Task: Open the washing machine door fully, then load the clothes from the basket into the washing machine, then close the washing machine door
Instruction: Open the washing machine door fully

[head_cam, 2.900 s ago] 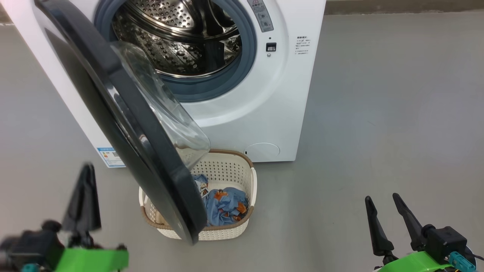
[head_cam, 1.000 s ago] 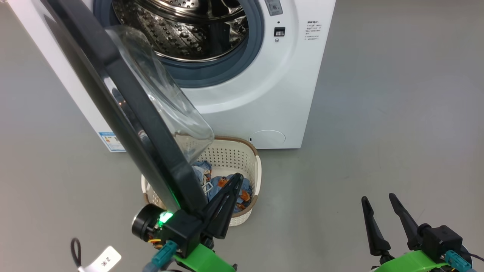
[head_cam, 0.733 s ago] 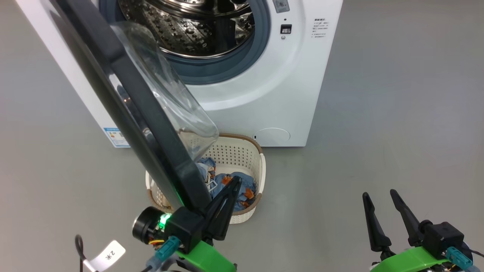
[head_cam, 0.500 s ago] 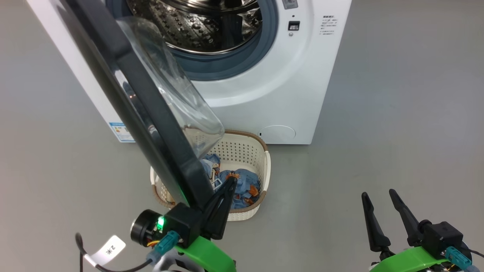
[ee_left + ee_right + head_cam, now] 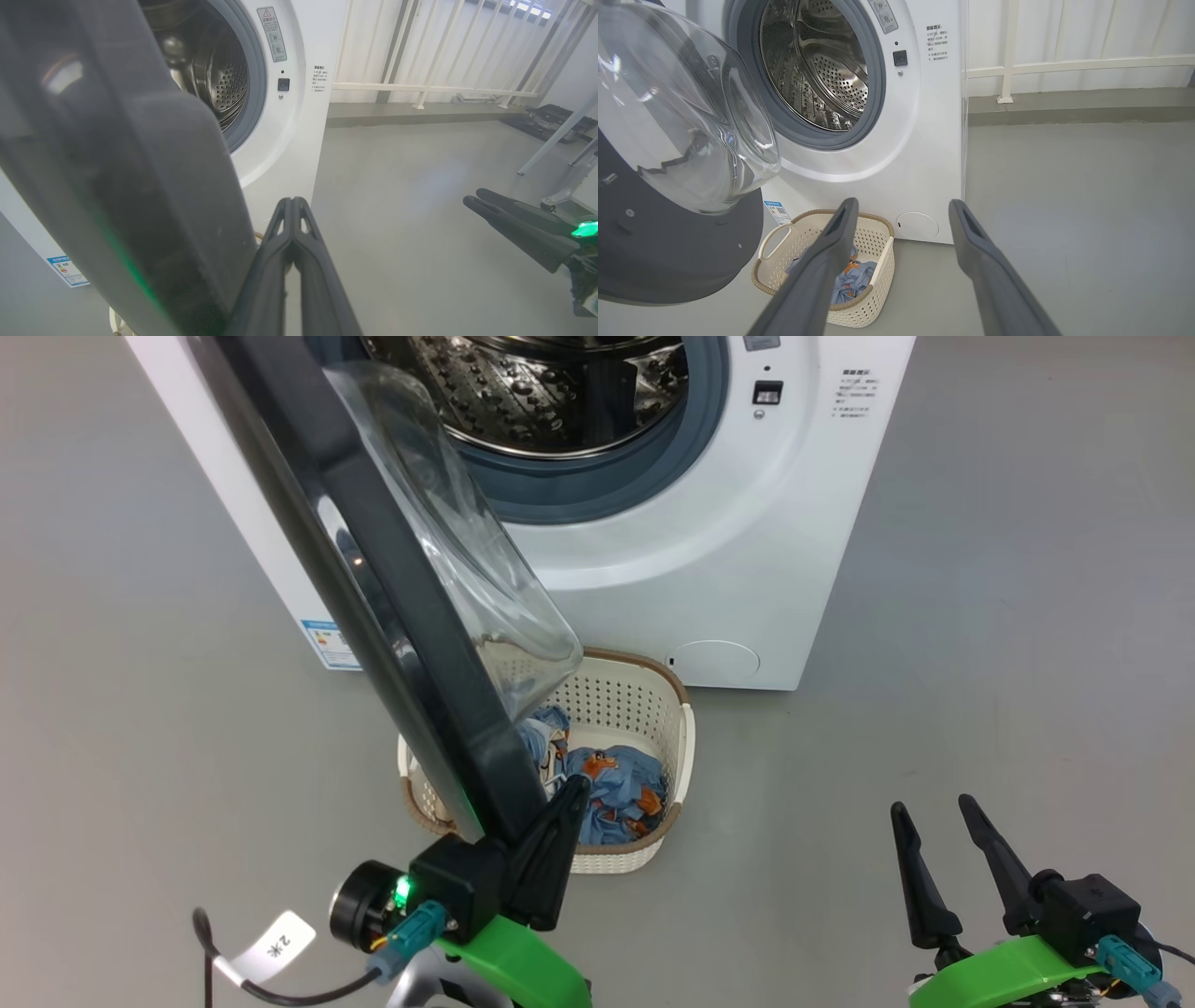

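Grey floor — washing machine door overhangs basket, half hiding clothes

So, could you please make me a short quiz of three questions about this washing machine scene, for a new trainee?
1. True or false: the large round door with the glossy black ring and clear glass bowl stands open, swung away from the front of the big white front-loading washing machine.
2. Where do the light blue clothes with orange-brown prints lie?
A) in the steel drum
B) in the small cream perforated plastic basket
C) on the grey floor
3. Which one has its two long dark fingers pressed together: the left gripper or the right gripper?

Key: 1 true; 2 B; 3 the left gripper.
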Robot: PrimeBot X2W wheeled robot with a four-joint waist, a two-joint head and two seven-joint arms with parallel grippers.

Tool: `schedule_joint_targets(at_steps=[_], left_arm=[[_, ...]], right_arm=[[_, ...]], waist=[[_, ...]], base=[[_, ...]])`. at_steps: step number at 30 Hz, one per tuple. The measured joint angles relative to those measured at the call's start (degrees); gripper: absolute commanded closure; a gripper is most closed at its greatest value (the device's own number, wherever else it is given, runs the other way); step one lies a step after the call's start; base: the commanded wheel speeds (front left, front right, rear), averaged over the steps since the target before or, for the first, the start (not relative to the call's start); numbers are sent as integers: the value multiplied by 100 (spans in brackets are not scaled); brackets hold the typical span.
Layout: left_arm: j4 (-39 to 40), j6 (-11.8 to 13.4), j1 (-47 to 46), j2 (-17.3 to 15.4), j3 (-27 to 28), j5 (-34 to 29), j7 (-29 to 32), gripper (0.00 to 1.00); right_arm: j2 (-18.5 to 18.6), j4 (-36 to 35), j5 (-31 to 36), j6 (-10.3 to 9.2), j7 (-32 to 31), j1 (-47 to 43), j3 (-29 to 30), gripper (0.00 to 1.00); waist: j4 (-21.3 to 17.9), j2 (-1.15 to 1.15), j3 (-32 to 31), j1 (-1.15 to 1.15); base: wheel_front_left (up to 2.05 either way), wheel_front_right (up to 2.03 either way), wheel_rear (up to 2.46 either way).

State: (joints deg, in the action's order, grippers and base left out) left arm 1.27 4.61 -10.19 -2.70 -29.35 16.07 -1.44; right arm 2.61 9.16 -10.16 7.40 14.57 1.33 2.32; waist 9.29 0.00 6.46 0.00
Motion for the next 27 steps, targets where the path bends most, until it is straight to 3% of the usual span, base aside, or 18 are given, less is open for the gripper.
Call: schedule_joint_targets(at_steps=[14, 27], left_arm=[[37, 96, 112, 5, -9, 52, 52, 100], [270, 193, 332, -182, -47, 52, 175, 100]], right_arm=[[0, 45, -9, 0, 0, -1, -26, 0], [1, 98, -7, 0, 0, -4, -136, 0]], waist=[[237, 0, -8, 0], [448, 0, -86, 0]], base=[[0, 0, 0], [0, 0, 0]])
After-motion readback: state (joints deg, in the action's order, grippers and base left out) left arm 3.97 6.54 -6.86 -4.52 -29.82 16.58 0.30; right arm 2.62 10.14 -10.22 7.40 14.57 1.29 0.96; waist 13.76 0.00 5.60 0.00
